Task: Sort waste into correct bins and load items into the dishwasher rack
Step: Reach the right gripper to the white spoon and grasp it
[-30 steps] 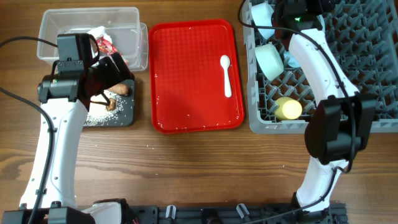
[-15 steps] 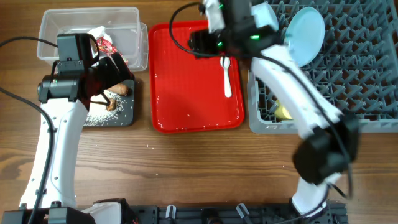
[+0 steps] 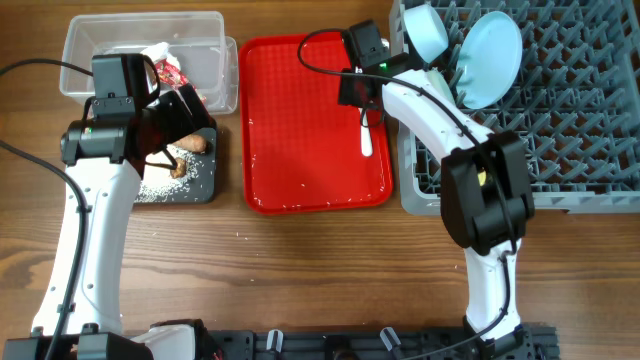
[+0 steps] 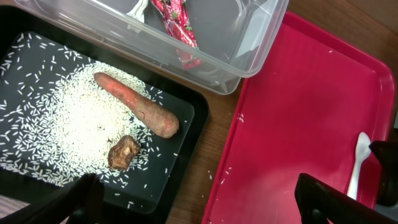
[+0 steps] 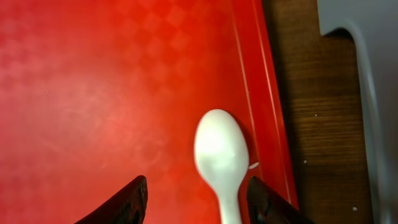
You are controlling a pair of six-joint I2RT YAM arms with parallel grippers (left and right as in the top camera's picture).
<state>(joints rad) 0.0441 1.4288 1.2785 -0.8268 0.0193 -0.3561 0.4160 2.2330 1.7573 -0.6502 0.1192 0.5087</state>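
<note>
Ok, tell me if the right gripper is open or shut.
Open: the right gripper has its fingers apart, flanking the white plastic spoon.

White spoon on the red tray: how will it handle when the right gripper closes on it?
Probably very light and stiff: thin white plastic spoon. It lies flat on the glossy red tray, so it may skid or pivot rather than lift. Its narrow handle likely gives the open right gripper little to pinch.

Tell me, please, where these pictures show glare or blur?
Overhead: sharp, with faint sheen on the red tray. Left wrist: crisp on the carrot stick, its own fingers dark and blurred. Right wrist: the spoon slightly soft, fingers out of focus.
</note>
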